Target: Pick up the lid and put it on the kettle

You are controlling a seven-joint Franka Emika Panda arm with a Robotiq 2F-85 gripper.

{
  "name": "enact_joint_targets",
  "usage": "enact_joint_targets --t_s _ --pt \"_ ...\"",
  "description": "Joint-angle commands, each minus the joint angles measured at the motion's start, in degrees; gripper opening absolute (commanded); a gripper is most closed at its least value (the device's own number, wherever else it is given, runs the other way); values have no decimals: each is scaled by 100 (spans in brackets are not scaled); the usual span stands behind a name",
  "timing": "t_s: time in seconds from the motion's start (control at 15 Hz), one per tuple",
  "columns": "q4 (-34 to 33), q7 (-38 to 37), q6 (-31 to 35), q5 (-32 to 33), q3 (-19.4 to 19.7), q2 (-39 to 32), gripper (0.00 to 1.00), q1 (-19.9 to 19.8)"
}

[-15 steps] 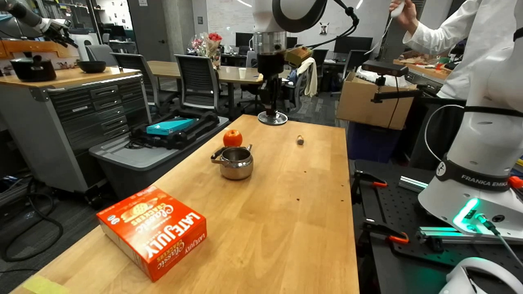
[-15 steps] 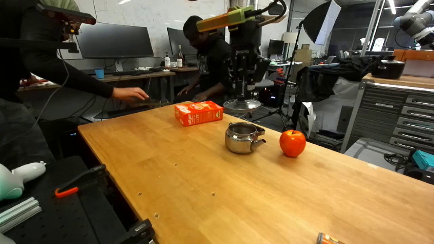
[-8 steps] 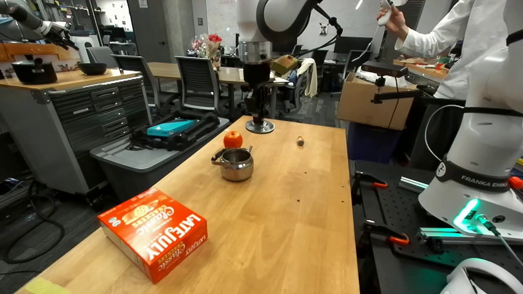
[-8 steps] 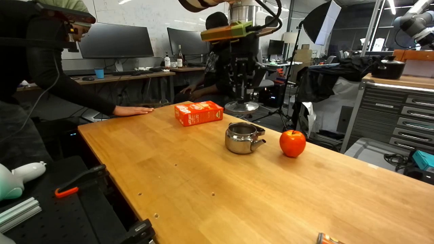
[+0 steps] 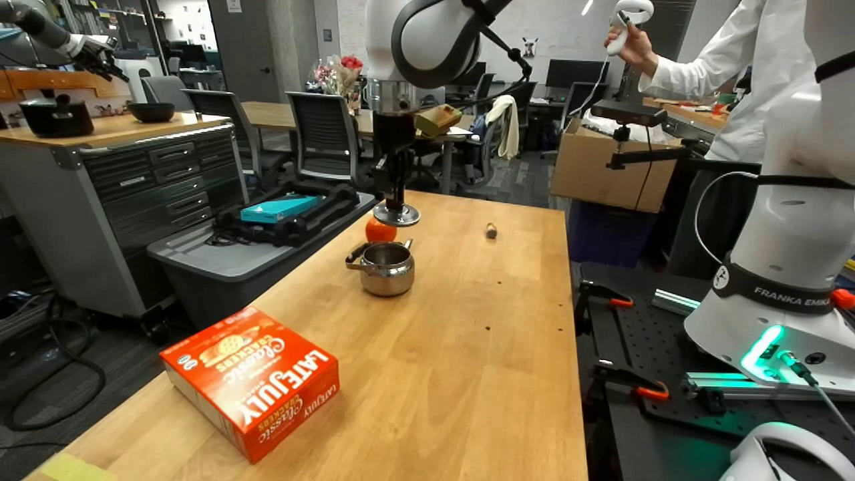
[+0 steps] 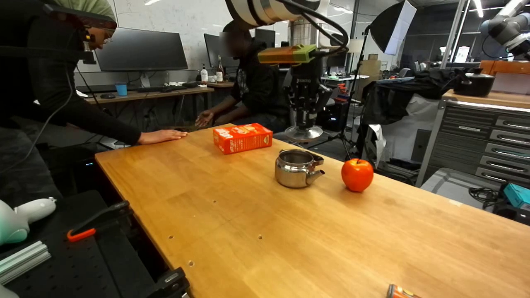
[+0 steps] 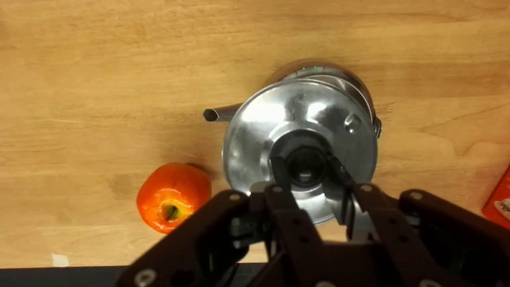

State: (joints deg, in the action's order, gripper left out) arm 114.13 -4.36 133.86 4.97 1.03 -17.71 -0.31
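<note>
Your gripper [image 7: 306,164] carries the lid [image 6: 303,134] through the air, nearer the kettle [image 6: 295,170] than it was a second ago, its jaws drawn in around the lid's dark knob [image 7: 306,169], a finger [image 7: 281,175] on each side, with a hold on it. In an exterior view, the lid now blocks the top of the apple [image 5: 379,234], which showed whole half a second ago; kettle, apple and cracker box [image 5: 250,381] have kept their places on the wooden table [image 5: 481,387]. Both exterior views give you what the wrist view does not: the kettle's open mouth [image 6: 295,155], the lid raised and apart from it. From the wrist, you look down on the lid hiding most of that mouth, with the spout [image 7: 225,113] jutting past its edge and the apple near. In an exterior view, a bare hand [image 6: 162,136] lies flat on the table, raised a second ago; in an exterior view, a person in white [image 5: 748,120] holds a white controller [image 5: 618,40].
</note>
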Motion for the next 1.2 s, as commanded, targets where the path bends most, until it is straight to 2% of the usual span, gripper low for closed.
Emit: enact_joint_targets --t_s 0.0,0.53,1.13 --pt "-555 62 -104 -232 -32 -458 7 -12" --pt "-1077 266 -433 -518 -115 -1057 7 -47" --pt "-1089 271 -547 -424 -142 -1273 7 9"
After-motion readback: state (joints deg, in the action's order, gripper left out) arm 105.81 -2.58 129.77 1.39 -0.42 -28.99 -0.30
